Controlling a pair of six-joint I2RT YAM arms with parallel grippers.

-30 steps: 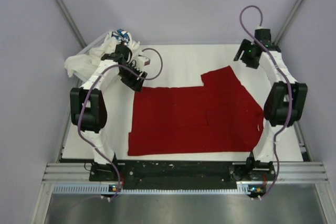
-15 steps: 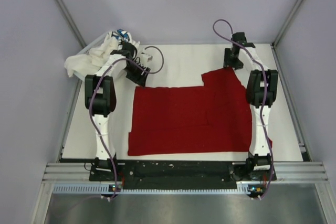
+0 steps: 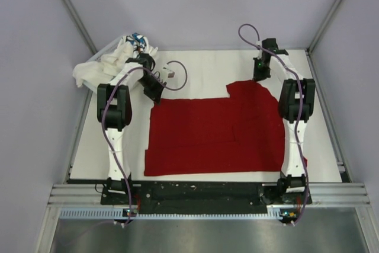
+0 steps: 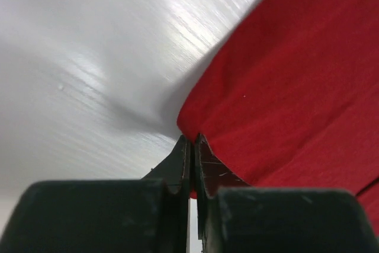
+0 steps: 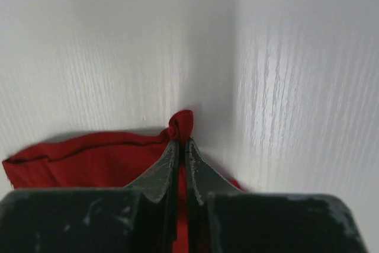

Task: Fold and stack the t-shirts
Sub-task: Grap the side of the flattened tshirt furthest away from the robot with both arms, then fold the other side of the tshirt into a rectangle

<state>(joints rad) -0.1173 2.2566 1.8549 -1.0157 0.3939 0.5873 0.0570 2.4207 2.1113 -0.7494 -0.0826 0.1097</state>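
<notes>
A red t-shirt (image 3: 216,134) lies partly folded and flat on the white table (image 3: 201,66). My left gripper (image 3: 155,96) is down at its far left corner, shut on the cloth; the left wrist view shows the red t-shirt's edge (image 4: 249,105) pinched between the closed fingers (image 4: 177,164). My right gripper (image 3: 259,79) is at the far right corner, on the raised sleeve part, shut on a small bunched tip of the red t-shirt (image 5: 180,124). A heap of white t-shirts (image 3: 109,60) sits at the table's far left corner.
Grey walls close in the table at the back and sides. The black base rail (image 3: 201,192) runs along the near edge. The white pile lies just behind the left arm (image 3: 115,108).
Both arms swung inward and came down onto the shirt's far corners. Both grippers went from open to shut on the red cloth.
</notes>
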